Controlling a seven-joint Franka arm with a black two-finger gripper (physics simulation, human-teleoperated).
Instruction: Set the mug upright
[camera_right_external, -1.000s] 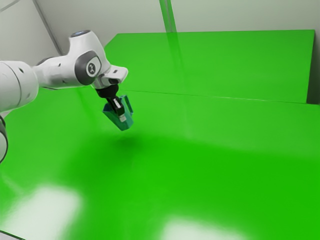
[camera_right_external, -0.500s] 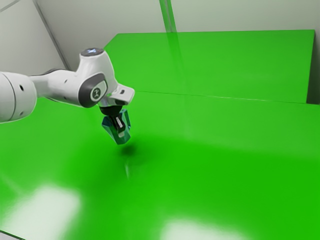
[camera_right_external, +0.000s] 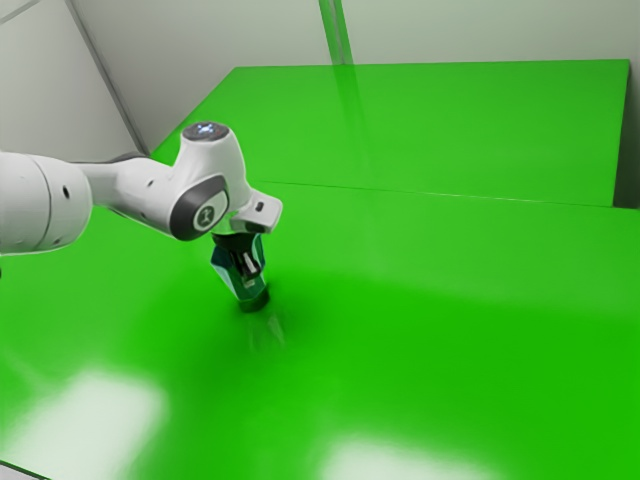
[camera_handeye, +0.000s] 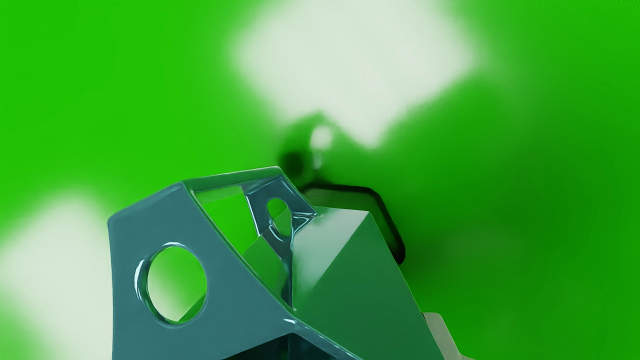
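My gripper (camera_right_external: 250, 279) points down low over the table, left of centre in the exterior view, and is shut on the teal-green faceted mug (camera_right_external: 228, 272). The mug leans somewhat, its lower end close to a dark shadow; whether it touches the table I cannot tell. In the wrist view the mug (camera_handeye: 150, 220) shows a blue-grey face with a round hole, an open frame and a green side. One pale fingertip (camera_handeye: 440, 332) of my gripper lies against that green side; the other finger is hidden.
The glossy green table (camera_right_external: 430, 340) reaches widely toward the exterior view's right, with bright reflections near its front. Behind it, past a thin seam, a further green surface (camera_right_external: 430, 125) extends to the pale wall (camera_right_external: 480, 30).
My hand has come down toward the table and slightly to the exterior view's right, carrying the mug with it. The mug's tilt has lessened, and its shadow is now close beneath it.
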